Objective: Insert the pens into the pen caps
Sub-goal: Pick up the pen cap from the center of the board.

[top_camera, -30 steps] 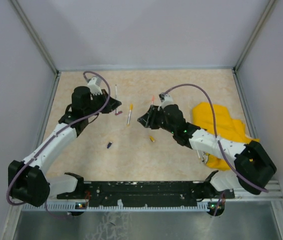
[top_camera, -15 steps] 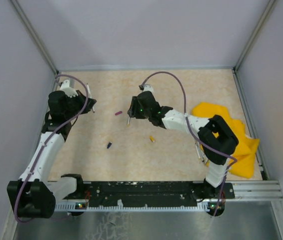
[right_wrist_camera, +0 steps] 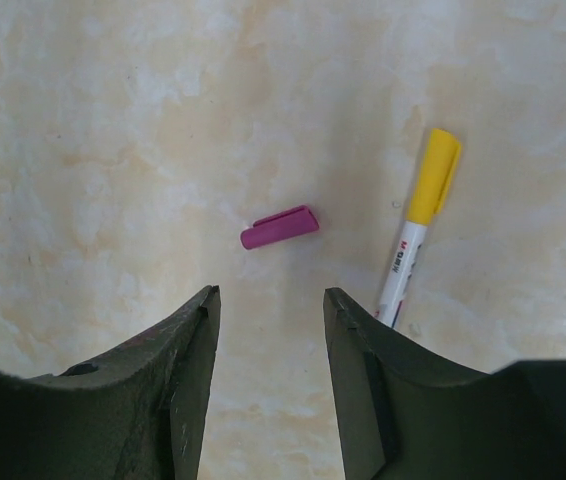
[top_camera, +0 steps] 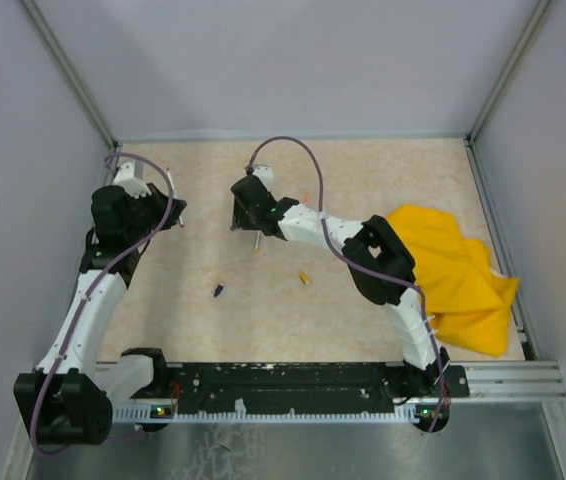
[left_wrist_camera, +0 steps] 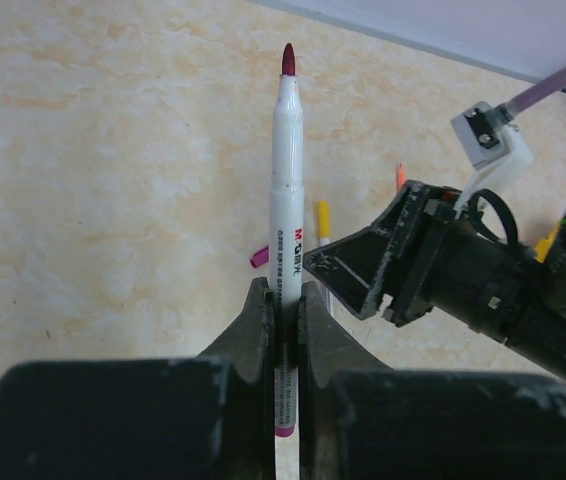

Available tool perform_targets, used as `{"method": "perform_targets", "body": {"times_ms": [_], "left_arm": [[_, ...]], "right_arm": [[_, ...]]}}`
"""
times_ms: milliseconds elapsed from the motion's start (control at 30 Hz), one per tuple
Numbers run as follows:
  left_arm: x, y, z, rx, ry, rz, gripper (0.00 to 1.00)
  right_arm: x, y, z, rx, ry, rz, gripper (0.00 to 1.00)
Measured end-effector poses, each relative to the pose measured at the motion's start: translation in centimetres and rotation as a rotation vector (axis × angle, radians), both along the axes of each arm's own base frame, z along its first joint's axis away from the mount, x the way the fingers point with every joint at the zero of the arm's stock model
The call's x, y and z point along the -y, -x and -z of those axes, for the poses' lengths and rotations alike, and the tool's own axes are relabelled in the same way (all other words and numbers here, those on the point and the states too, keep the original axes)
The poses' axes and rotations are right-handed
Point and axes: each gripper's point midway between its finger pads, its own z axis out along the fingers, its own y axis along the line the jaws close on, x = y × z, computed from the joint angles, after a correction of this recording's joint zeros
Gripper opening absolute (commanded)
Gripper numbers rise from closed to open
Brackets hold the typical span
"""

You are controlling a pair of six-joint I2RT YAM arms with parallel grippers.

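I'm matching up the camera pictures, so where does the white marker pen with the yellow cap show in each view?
Top external: the white marker pen with the yellow cap pokes out just below the right hand, mid-table.
Left wrist: centre, mainly its yellow cap, between the white maroon-tipped pen and the right hand.
Right wrist: right of centre, cap uppermost.
Shared landmark: the right hand.

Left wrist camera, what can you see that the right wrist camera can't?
Only the left wrist view shows the left hand shut on a white pen with a dark red tip, plus an orange pen tip farther off. Only the right wrist view shows the gap between the right hand's open fingers, and the whole purple cap lying just ahead. Both show the yellow-capped pen, the cap (just an end peeks out in the left one) and the table.
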Motion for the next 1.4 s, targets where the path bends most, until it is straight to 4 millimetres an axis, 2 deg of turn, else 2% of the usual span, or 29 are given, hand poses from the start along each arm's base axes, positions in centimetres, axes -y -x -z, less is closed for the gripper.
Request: {"method": "perform_targets", "body": {"times_ms": [300,633,867,1167,1400], "left_arm": [[-0.1,0.1,0.2,-0.004,0.000,-0.002,0.00],[-0.1,0.1,0.4,-0.011,0.000,-0.002,0.00],[-0.1,0.2,0.5,-0.013,0.000,-0.002,0.00],[0.0,0.2,0.5,-0.013,0.002,0.004,0.00],[0.0,0.2,0.5,-0.013,0.002,0.003,0.00]], "right_arm": [[-2.7,-1.8,2.9,-0.010,0.085,0.027,0.47],[-2.2,-3.3,3.8,0.014,0.199,0.090,0.47],[-2.1,-3.1,5.2,0.008,0.251,0.093,0.47],[-2.6,-3.2,5.0,0.022,0.260,0.080,0.47],[-2.9,-2.7,5.9,0.017,0.283,0.063,0.46]]}}
